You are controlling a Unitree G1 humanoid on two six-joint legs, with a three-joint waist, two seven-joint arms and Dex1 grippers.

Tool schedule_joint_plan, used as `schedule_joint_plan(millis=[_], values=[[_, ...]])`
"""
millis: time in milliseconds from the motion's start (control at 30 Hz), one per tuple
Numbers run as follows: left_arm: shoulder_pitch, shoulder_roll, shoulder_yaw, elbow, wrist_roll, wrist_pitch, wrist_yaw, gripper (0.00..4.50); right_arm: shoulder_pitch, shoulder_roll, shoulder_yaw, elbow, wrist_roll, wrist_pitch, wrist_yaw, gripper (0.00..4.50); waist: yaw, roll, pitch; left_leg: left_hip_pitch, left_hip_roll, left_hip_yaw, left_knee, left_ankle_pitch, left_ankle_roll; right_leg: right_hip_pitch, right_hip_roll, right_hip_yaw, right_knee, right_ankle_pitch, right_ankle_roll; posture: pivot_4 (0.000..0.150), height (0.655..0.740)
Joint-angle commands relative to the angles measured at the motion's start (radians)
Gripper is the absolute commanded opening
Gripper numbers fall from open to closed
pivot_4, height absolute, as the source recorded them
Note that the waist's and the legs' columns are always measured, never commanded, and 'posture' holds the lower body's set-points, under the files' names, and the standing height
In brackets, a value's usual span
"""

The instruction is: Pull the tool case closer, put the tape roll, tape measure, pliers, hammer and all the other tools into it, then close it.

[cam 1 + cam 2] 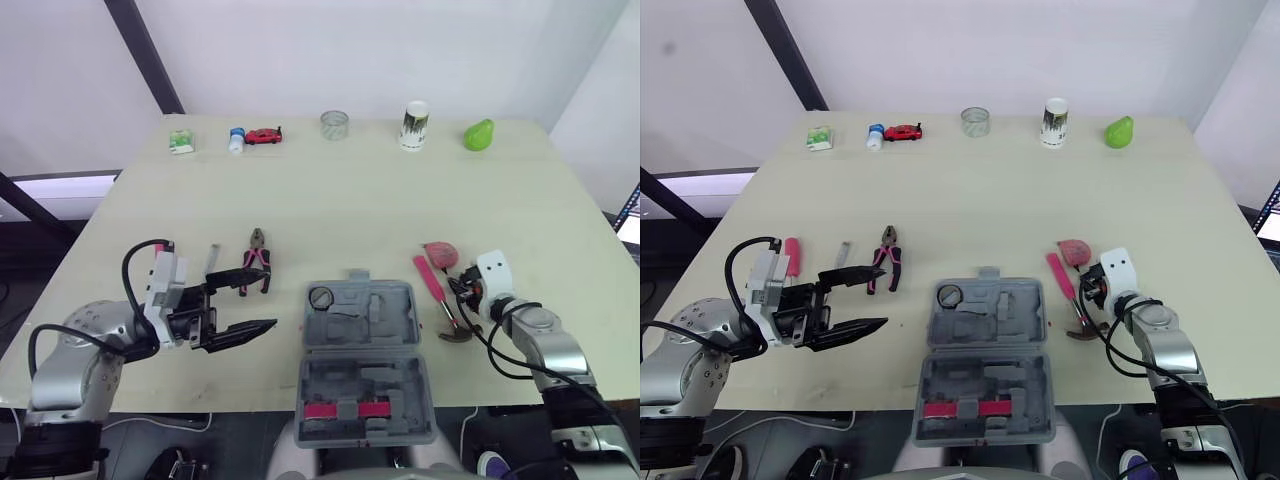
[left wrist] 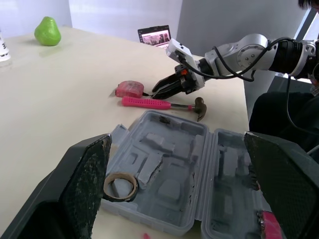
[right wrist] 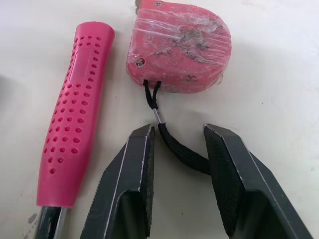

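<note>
The grey tool case (image 1: 358, 350) lies open at the table's front edge, with the tape roll (image 1: 321, 297) in its far left corner. Left of it my left gripper (image 1: 262, 298) hovers open and empty, near the pink-handled pliers (image 1: 257, 258). To the case's right lie the pink hammer (image 1: 431, 278) and the pink tape measure (image 1: 440, 253). My right gripper (image 3: 178, 130) is open and low over the table, with the black strap (image 3: 182, 152) of the tape measure (image 3: 179, 47) between its fingers. The hammer handle (image 3: 75, 114) lies alongside.
A small grey tool (image 1: 842, 254) and a pink-handled tool (image 1: 792, 255) lie left of the pliers. Along the far edge stand a small green box (image 1: 181, 141), a bottle (image 1: 237, 139), a red toy car (image 1: 264, 135), a glass jar (image 1: 335, 124), a cup (image 1: 415, 124) and a green pear (image 1: 479, 134).
</note>
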Motion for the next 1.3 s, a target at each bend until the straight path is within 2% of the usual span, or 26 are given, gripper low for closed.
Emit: schedule_joint_plan(millis=[33, 333, 500, 667, 933, 1167, 1300], values=[[-0.01, 0.004, 0.009, -0.002, -0.001, -0.014, -0.008, 4.5, -0.007, 0.015, 0.006, 0.029, 0.017, 0.008, 0.019, 1.62, 0.0, 0.0, 0.0, 0.0, 0.0, 0.0, 0.0, 0.0, 0.0, 0.0, 0.0, 0.0, 0.0, 0.0, 0.0, 0.15, 0.74], [-0.025, 0.001, 0.004, -0.001, -0.005, -0.012, -0.011, 4.5, -0.039, 0.021, 0.006, 0.07, 0.031, -0.008, 0.064, 1.62, -0.001, 0.0, 0.0, 0.001, 0.0, 0.0, 0.0, 0.0, 0.0, 0.0, 0.001, 0.001, 0.0, 0.0, 0.0, 0.15, 0.74], [-0.03, 0.0, -0.001, 0.004, -0.005, -0.01, -0.015, 4.5, -0.051, 0.011, 0.018, 0.091, 0.015, -0.037, 0.084, 0.06, -0.001, 0.0, 0.0, 0.001, 0.0, 0.0, 0.0, 0.0, 0.0, 0.0, 0.001, 0.001, 0.0, 0.0, 0.0, 0.15, 0.74], [-0.072, 0.005, -0.024, 0.015, -0.005, -0.001, -0.03, 4.5, -0.041, -0.035, -0.017, 0.082, 0.031, -0.036, 0.11, 0.06, 0.003, 0.0, 0.0, 0.0, 0.0, 0.0, 0.0, 0.0, 0.0, 0.0, 0.0, 0.001, 0.0, 0.0, 0.0, 0.15, 0.74], [-0.139, -0.002, -0.072, -0.039, -0.026, 0.055, -0.016, 4.5, 0.086, -0.168, -0.099, -0.042, 0.089, 0.016, 0.176, 0.06, 0.019, 0.001, 0.001, -0.002, -0.001, 0.001, 0.0, 0.0, 0.0, 0.0, -0.001, -0.001, -0.001, 0.0, 0.0, 0.15, 0.74], [-0.144, -0.01, -0.083, -0.041, -0.022, 0.068, -0.023, 4.5, 0.26, -0.255, -0.166, -0.213, 0.143, 0.09, 0.218, 0.06, 0.027, 0.002, 0.001, -0.002, 0.0, 0.003, 0.0, 0.0, 0.0, 0.0, 0.0, -0.001, -0.001, 0.0, 0.0, 0.15, 0.74], [-0.135, -0.013, -0.09, -0.063, -0.025, 0.079, -0.021, 4.5, 0.428, -0.291, -0.218, -0.344, 0.181, 0.141, 0.237, 0.06, 0.035, 0.002, 0.001, -0.002, -0.001, 0.003, 0.0, 0.0, 0.0, 0.0, 0.0, -0.001, -0.001, 0.0, 0.0, 0.15, 0.74]])
